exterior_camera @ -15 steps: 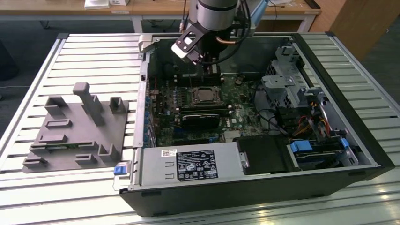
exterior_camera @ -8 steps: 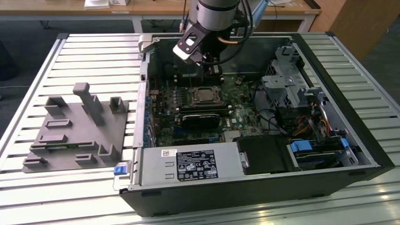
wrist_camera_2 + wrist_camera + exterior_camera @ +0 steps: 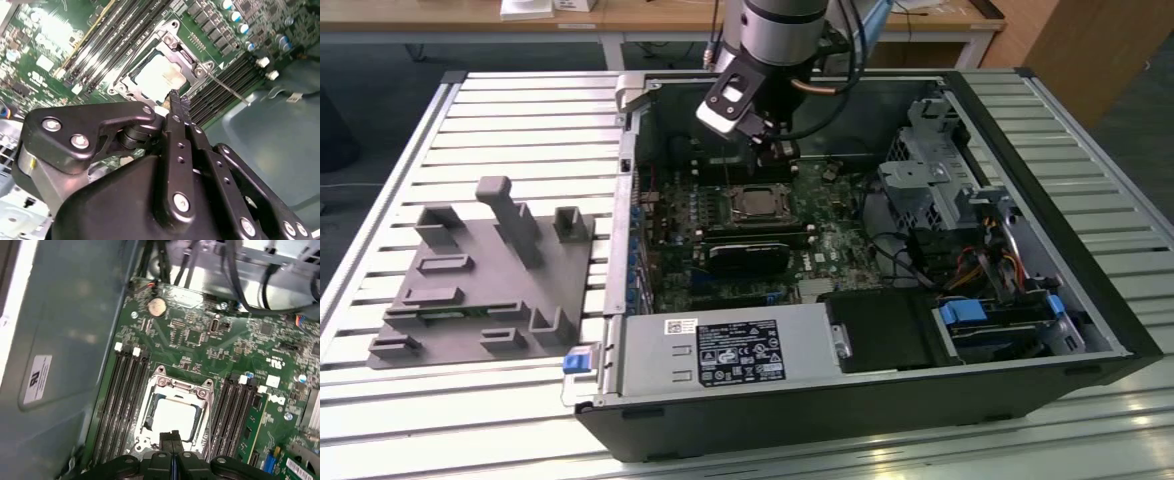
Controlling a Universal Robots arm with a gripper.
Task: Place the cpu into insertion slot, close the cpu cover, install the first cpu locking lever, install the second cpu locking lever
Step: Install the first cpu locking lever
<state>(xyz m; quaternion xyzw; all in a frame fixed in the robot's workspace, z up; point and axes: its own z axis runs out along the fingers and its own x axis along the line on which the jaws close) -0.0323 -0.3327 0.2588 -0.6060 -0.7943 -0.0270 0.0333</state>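
Cpu (image 3: 176, 416) matt metal (cpu cover (image 3: 177, 387) shinier metal).

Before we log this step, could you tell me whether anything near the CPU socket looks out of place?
In the second wrist view a thin metal locking lever juts from a corner of the cpu cover out across the memory slots, not tucked along the frame. The cpu looks squarely seated.

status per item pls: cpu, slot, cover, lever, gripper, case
cpu: seated in the slot, metal top up.
insertion slot: occupied by the cpu.
cpu cover: down flat, cpu showing through its window.
locking lever: angled out over the memory slots, looks unlatched.
gripper: jaws shut, empty, tips by the cover's edge.
computer case: lying on its side, side panel off.
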